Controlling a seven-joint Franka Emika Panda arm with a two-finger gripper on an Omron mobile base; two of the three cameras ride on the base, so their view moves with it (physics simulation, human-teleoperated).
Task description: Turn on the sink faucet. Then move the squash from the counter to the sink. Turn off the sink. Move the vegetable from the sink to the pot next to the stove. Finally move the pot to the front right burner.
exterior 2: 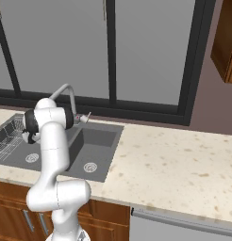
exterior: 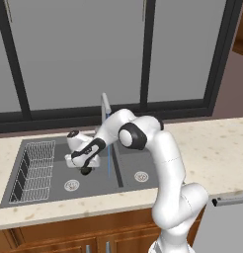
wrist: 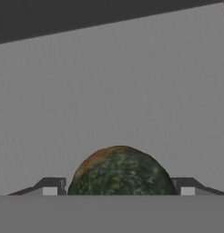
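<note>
While water is running in a thin blue stream from the sink faucet, the white arm is reaching down over the left basin of the sink, which is sitting in the beige speckled counter. The gripper is hanging low above that basin's floor, beside the round silver drain and to the right of the wire rack. In the hand view the squash, a dark green mottled ball with an orange-brown tinge on its upper edge, is sitting between the two fingertips, which are standing wide apart with one on each side of it. Whether the pads are actually pressing on the squash or standing just clear of it is hard to say, since the lower half of the ball is cut off in that view; the jaws look spread about as wide as the ball itself. Behind the squash the plain grey basin floor is stretching away to a darker wall.

From the right base view the faucet's angled spout is rising just behind the arm's shoulder, with the small side lever sticking out to the right. The right basin is lying bare apart from its own drain. No brand, label or writing is showing anywhere on the faucet, the sink or the counter.
</note>
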